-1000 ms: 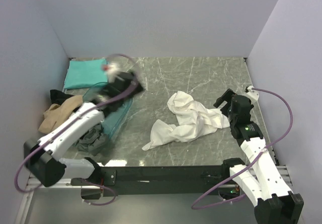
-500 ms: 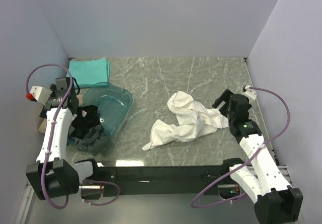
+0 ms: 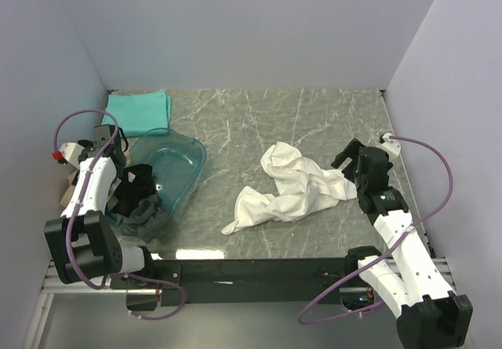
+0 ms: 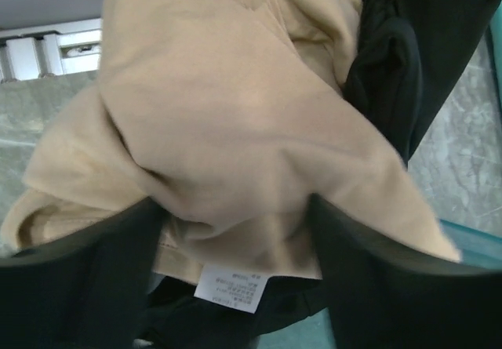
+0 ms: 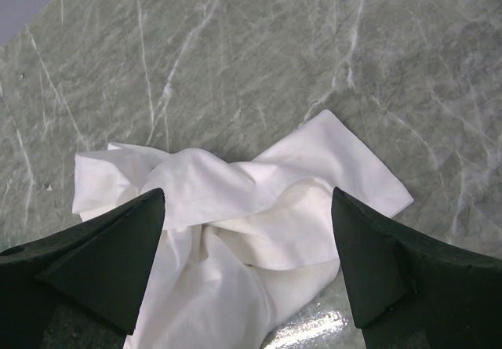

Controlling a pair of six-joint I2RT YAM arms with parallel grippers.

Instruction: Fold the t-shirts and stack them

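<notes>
A crumpled white t-shirt (image 3: 290, 186) lies in the middle of the table. My right gripper (image 3: 351, 158) hovers at its right end. In the right wrist view that gripper (image 5: 248, 196) is open, with the white t-shirt (image 5: 235, 208) below the gap and untouched. A folded teal t-shirt (image 3: 140, 110) lies at the back left. My left gripper (image 3: 106, 147) is down at the far left. In the left wrist view it (image 4: 235, 204) stands wide, with a bunched fold of the tan t-shirt (image 4: 227, 106) filling the space between its fingers (image 4: 86, 278).
A clear blue-tinted plastic bin (image 3: 185, 170) stands beside the left arm. Black cloth (image 3: 140, 181) and grey cloth (image 3: 146, 216) lie in it, and black cloth (image 4: 408, 59) borders the tan tee. Walls close in on the left, back and right.
The left arm swung from above the bin out to the far left and came down on the tan t-shirt, its jaws narrowing slightly. The right arm and white t-shirt stayed put.
</notes>
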